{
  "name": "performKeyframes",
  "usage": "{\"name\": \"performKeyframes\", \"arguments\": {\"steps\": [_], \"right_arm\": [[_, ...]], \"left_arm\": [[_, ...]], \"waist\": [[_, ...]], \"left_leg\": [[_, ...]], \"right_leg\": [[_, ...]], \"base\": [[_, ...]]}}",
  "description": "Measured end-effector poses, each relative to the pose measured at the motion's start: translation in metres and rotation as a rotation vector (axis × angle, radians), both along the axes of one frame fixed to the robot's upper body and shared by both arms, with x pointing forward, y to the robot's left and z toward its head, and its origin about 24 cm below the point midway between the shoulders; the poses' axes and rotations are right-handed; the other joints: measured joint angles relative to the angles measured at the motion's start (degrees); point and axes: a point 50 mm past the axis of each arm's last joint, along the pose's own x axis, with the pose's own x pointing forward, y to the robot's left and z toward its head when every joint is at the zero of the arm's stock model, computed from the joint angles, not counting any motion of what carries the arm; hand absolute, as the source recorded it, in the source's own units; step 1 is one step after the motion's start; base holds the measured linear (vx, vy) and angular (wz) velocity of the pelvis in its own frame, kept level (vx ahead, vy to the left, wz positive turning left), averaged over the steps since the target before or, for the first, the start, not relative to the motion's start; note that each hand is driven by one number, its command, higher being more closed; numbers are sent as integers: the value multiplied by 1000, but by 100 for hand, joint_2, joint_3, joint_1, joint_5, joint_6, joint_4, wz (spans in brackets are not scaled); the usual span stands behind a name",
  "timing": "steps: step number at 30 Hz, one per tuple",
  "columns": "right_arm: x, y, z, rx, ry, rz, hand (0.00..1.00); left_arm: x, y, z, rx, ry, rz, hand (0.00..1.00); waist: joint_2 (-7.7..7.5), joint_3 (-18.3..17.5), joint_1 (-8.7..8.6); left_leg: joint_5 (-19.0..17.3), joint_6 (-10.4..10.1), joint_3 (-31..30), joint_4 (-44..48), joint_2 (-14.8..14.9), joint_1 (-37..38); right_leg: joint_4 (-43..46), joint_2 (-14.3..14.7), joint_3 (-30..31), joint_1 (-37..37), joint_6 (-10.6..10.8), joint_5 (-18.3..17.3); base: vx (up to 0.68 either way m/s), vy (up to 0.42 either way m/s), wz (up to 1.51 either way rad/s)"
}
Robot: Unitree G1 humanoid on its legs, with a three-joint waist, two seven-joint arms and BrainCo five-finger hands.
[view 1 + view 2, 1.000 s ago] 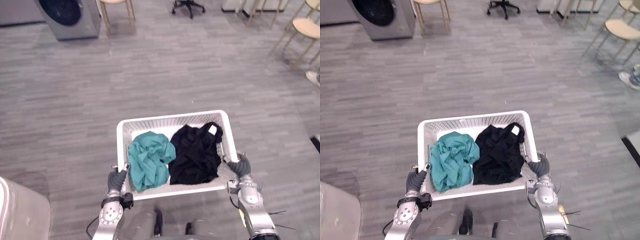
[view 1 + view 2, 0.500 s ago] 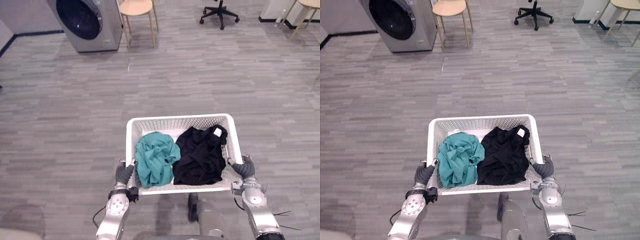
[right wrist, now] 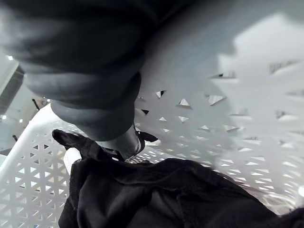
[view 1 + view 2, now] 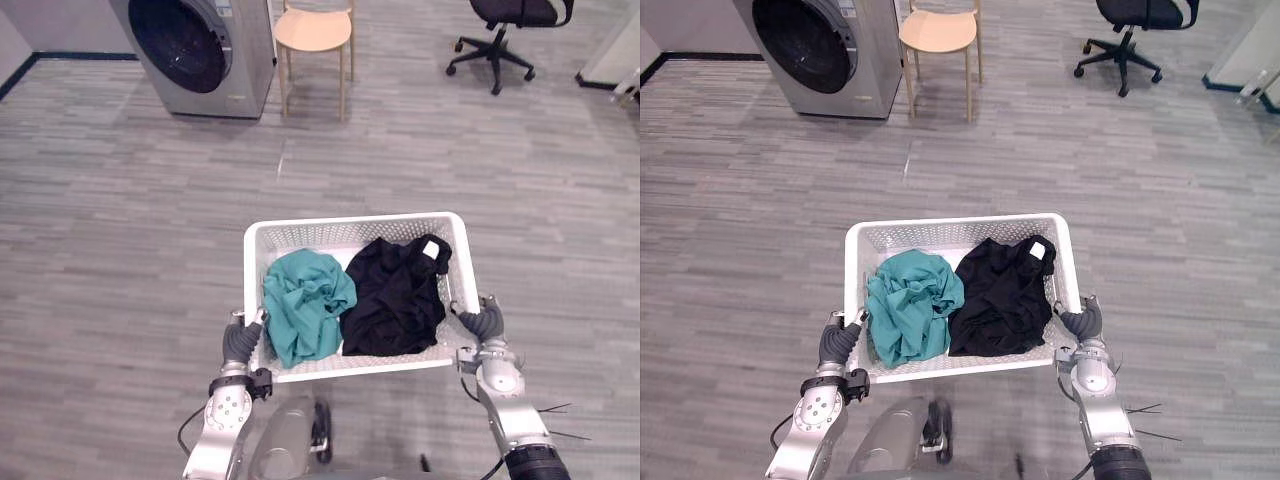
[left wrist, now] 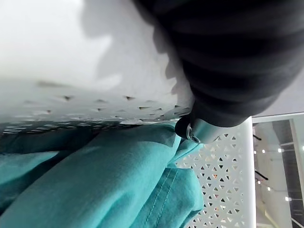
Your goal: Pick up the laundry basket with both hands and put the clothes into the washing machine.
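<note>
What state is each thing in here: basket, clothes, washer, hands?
laundry basket: carried level between both hands.
teal garment: crumpled inside basket, left half.
black garment: crumpled inside basket, right half.
washing machine: round door appears shut.
left hand: clamped on basket's left rim.
right hand: clamped on basket's right rim.

A wide open room, looking more like an office or test lab than a home, is doubling as a laundry corner. A silver washing machine (image 4: 205,55) is standing far left on grey plank floor (image 4: 120,230), a pale wooden chair (image 4: 312,35) just beside it and a black swivel office chair (image 4: 505,25) far right.
</note>
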Motion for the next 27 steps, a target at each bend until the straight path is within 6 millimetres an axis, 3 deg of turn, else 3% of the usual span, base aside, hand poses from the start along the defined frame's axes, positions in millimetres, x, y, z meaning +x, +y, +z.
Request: {"name": "performKeyframes", "arguments": {"steps": [1, 2, 4, 5, 6, 7, 8, 9, 10, 11, 12, 13, 14, 15, 16, 17, 18, 19, 21, 22, 23, 24, 25, 26, 27], "right_arm": [[-5, 3, -9, 16, 38, -5, 100], [-10, 3, -13, 17, 54, -3, 100], [-10, 3, -12, 17, 50, -3, 100], [-10, 2, -11, 14, 47, -3, 100], [-10, 0, -11, 9, 47, -6, 100], [-11, -2, -11, 7, 47, -12, 100], [-13, -2, -11, 6, 46, -15, 100], [-14, -3, -10, 2, 44, -14, 100], [-16, -4, -11, -2, 48, -16, 100], [-21, -10, -13, -17, 67, -28, 100], [-18, -12, -10, -23, 64, -33, 100], [-16, -13, -9, -26, 64, -32, 100], [-17, -12, -10, -27, 73, -27, 100], [-18, -13, -10, -32, 77, -29, 100], [-17, -13, -9, -31, 73, -32, 100], [-16, -12, -7, -28, 58, -30, 100], [-15, -11, -4, -27, 45, -27, 100], [-12, -10, 2, -29, 16, -22, 100], [-7, -10, 9, -30, -19, -16, 100], [-5, -10, 10, -30, -22, -16, 100], [-5, -10, 8, -34, -16, -16, 100], [-6, -11, 7, -37, -10, -14, 100], [-6, -9, 1, -32, 16, -13, 100], [-5, -7, -2, -24, 30, -12, 100], [-5, -7, -1, -26, 29, -8, 100]], "left_arm": [[-4, 3, -4, 20, 29, -2, 100], [-5, 3, -6, 32, 37, -9, 100], [-3, 4, -4, 51, 25, -27, 100], [0, 4, -3, 62, 19, -40, 100], [4, 2, -3, 67, 18, -51, 100], [9, 1, -3, 72, 15, -61, 100], [14, 0, -3, 78, 14, -69, 100], [15, -1, -3, 92, 17, -74, 100], [14, -2, -4, 96, 20, -77, 100], [13, -9, -9, 83, 35, -80, 100], [14, -12, -11, 67, 41, -72, 100], [15, -11, -11, 68, 44, -67, 100], [14, -12, -16, 61, 64, -63, 100], [13, -14, -17, 54, 67, -66, 100], [13, -14, -16, 51, 64, -66, 100], [13, -12, -15, 54, 58, -63, 100], [13, -11, -14, 54, 50, -61, 100], [11, -10, -11, 48, 33, -57, 100], [9, -9, -5, 35, -3, -50, 100], [9, -9, -4, 30, -6, -49, 100], [7, -9, -5, 28, 1, -47, 100], [5, -10, -6, 23, 6, -44, 100], [1, -8, -8, 23, 17, -36, 100], [1, -8, -5, 20, 13, -26, 100], [2, -8, -4, 20, 7, -27, 100]], "waist": [[20, 4, -53], [126, -42, -99], [192, -74, -210], [246, -76, -341], [345, -70, -453], [374, -50, -547], [332, -66, -619], [270, -96, -650], [283, -122, -664], [595, -267, -645], [866, -287, -607], [878, -278, -602], [932, -252, -520], [983, -229, -496], [1008, -146, -433], [871, -64, -300], [805, -28, -243], [736, -32, -159], [630, 24, -57], [587, 52, -7], [586, 56, -16], [646, 30, -19], [574, 20, -2], [445, -37, -16], [448, -41, -1]], "left_leg": [[-79, -36, -34, -437, -91, 683], [-75, -38, -109, -1018, -107, 1270], [-40, -92, -246, -1636, -128, 1847], [-38, -164, -394, -1984, -102, 2198], [-85, -362, -522, -2202, 6, 2451], [-83, -407, -593, -2272, 72, 2651], [-149, -543, -660, -2351, 82, 2944], [-271, -768, -760, -2430, 61, 3338], [-324, -860, -813, -2385, 77, 3537], [-349, -916, -865, -1938, 371, 3602], [-155, -1193, -841, -1033, 602, 3301], [528, -1416, -754, 35, 707, 2837], [1794, -1521, -666, 1505, 916, 2264], [1749, -1531, -615, 2286, 1143, 2013], [1407, -1298, -431, 3543, 1534, 1424], [1094, -1058, -251, 4028, 1635, 985], [955, -982, -189, 4034, 1639, 755], [717, -1032, -70, 3745, 1629, 224], [532, -988, -70, 2701, 1488, -576], [563, -1031, -115, 1529, 1315, -853], [873, -1390, -140, -24, 1172, -860], [1255, -1483, -148, -957, 1148, -795], [1842, -1173, 78, -876, 1010, -614], [1456, -929, 119, -498, 834, -721], [1241, -810, 121, -218, 822, -812]], "right_leg": [[631, -25, -205, -306, -441, -238], [611, -4, -607, -719, -736, -415], [151, 20, -1097, -1332, -1051, -633], [-543, 135, -1337, -1764, -1195, -715], [-1476, 313, -1477, -2039, -1243, -647], [-2612, 482, -1506, -2223, -1196, -294], [-4056, 640, -1479, -2334, -1150, 365], [-4818, 737, -1477, -2447, -1244, 853], [-4735, 816, -1356, -2482, -1630, 1390], [-4190, 948, -1294, -2538, -1872, 2072], [-3678, 1127, -1366, -2575, -1908, 1624], [-3321, 1136, -1340, -2538, -1891, 1213], [-3340, 1246, -1261, -2084, -1797, 833], [-3497, 1348, -1248, -1771, -1802, 746], [-3856, 1550, -1219, -1050, -1831, 653], [-4341, 1595, -1014, -347, -1782, 574], [-4588, 1575, -919, -33, -1762, 562], [-5035, 1515, -793, 415, -1753, 560], [-5373, 1316, -577, 825, -1455, 436], [-5480, 1089, -488, 1053, -1264, 255], [-5654, 876, -481, 1347, -1009, 80], [-5772, 849, -461, 1500, -860, -20], [-5974, 641, -338, 1867, -805, -115], [-6003, 474, -344, 1951, -817, -27], [-5944, 441, -390, 1961, -755, 15]], "base": [[690, 127, 10], [693, 123, 9], [688, 75, 22], [682, 28, 57], [707, -17, 74], [760, -67, 82], [961, -117, 69], [848, -134, 51], [916, -156, 32], [936, -139, 0], [1087, -167, -12], [1039, -164, -32], [838, -134, -22], [800, -85, -28], [749, -27, -38], [735, -10, -42], [697, 42, -51], [658, 117, -48], [633, 201, -50], [620, 305, -35], [622, 330, -28], [642, 348, -20], [795, 435, -10], [669, 361, -3], [819, 436, 12]]}}
